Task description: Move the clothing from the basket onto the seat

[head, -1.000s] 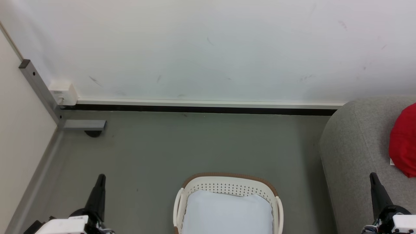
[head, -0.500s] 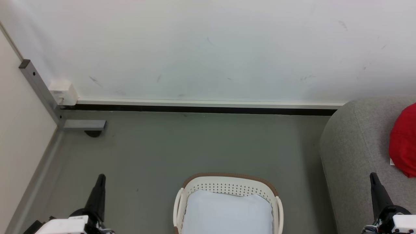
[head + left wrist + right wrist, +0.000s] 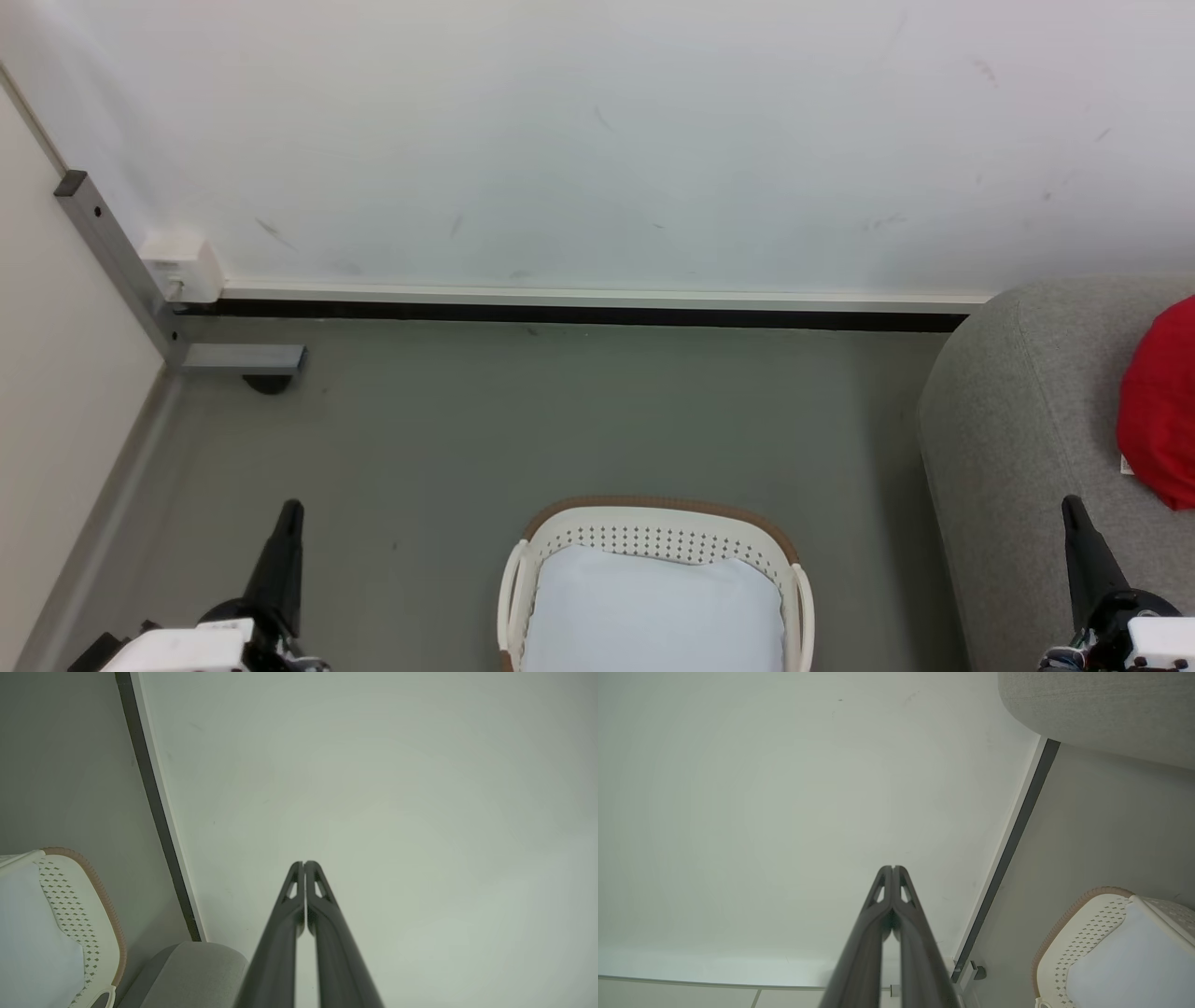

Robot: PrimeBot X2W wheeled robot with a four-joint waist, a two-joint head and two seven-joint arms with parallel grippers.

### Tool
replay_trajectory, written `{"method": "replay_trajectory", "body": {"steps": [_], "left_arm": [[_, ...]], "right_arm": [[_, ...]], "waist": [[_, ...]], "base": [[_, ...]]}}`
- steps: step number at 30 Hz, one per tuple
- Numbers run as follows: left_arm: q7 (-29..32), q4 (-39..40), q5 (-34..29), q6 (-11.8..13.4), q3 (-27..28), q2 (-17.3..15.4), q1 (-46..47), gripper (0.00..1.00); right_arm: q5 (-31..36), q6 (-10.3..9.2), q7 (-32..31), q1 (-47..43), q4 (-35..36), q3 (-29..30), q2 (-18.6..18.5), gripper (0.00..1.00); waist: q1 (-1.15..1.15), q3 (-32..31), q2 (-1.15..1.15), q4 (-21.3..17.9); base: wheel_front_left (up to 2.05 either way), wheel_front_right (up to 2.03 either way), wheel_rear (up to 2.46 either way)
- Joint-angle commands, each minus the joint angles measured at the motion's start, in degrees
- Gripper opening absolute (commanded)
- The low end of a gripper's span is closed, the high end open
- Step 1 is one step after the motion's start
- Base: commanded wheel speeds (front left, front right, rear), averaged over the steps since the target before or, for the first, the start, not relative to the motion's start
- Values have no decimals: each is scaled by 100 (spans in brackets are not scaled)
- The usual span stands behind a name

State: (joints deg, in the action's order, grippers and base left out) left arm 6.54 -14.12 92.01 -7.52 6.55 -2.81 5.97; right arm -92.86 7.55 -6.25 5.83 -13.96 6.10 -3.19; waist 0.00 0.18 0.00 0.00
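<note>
While the left pincer (image 3: 290, 510) and right pincer (image 3: 1071, 505) are hanging closed tight, gripping nothing, the basket (image 3: 653, 524) is sitting between them on the floor (image 3: 560, 420). The clothing (image 3: 1160, 406) is lying on the seat (image 3: 1018, 411), just beyond the right pincer.

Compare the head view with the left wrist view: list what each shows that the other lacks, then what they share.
Head view adds: the red clothing lying on the seat, the right hand at the lower right, and a grey metal post in the left corner.
Left wrist view adds: a close look along the left hand, its two fingers pressed together, holding nothing.
Both share: the white basket with the pale pad inside, part of the grey seat, the floor, the dark baseboard and the white wall.
</note>
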Motion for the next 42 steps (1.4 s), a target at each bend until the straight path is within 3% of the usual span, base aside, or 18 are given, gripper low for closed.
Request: {"method": "replay_trajectory", "body": {"steps": [1,42], "left_arm": [[20,21,75,6,8,-12,47,0],[19,22,76,6,7,-12,47,0]], "right_arm": [[31,-12,-19,69,-14,25,12,0],[51,-12,-27,72,-15,45,24,0]], "waist": [[0,0,0,0],[0,0,0,0]], "base": [[0,0,0],[0,0,0]]}}
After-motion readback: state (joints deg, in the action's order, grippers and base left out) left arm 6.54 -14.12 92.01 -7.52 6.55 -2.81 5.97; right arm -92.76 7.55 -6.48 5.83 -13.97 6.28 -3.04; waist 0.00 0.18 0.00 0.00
